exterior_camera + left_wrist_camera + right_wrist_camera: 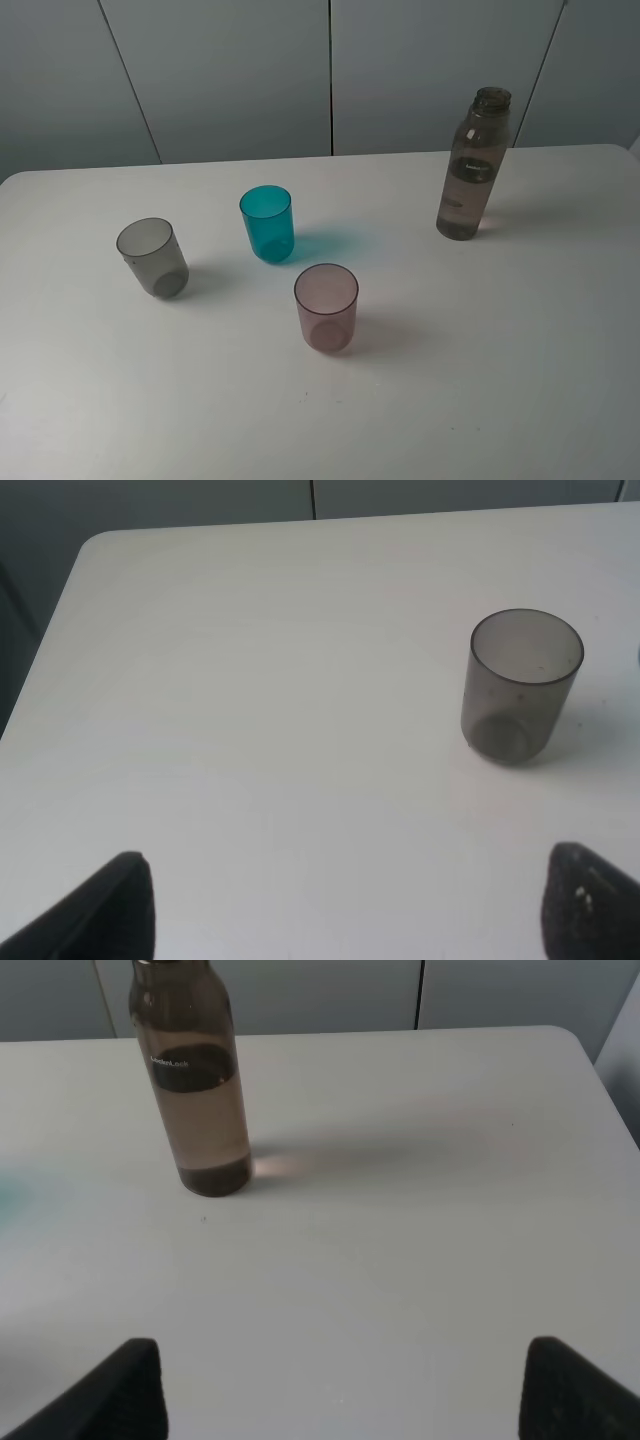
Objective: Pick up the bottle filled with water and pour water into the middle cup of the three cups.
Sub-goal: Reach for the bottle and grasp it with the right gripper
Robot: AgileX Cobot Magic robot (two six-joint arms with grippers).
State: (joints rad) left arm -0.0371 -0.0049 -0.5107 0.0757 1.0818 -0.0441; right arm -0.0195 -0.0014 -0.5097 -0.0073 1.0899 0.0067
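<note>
We see the middle cup (267,223), a smooth tapered tumbler of translucent teal plastic, upright on the matte white table (500,350). From the high camera, the slim smoky bottle (473,170) with its threaded neck stands well right of it. The grey tumbler (152,257) is on its left and the pink tumbler (326,307) in front. The left gripper (350,910) and right gripper (340,1390) are spread, holding nothing.

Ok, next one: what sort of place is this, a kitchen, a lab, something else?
Probably a lab test bench, not a kitchen: a white table against plain grey wall panels, holding only a bottle, a grey cup, a teal cup and a pink cup, spaced out like props.
</note>
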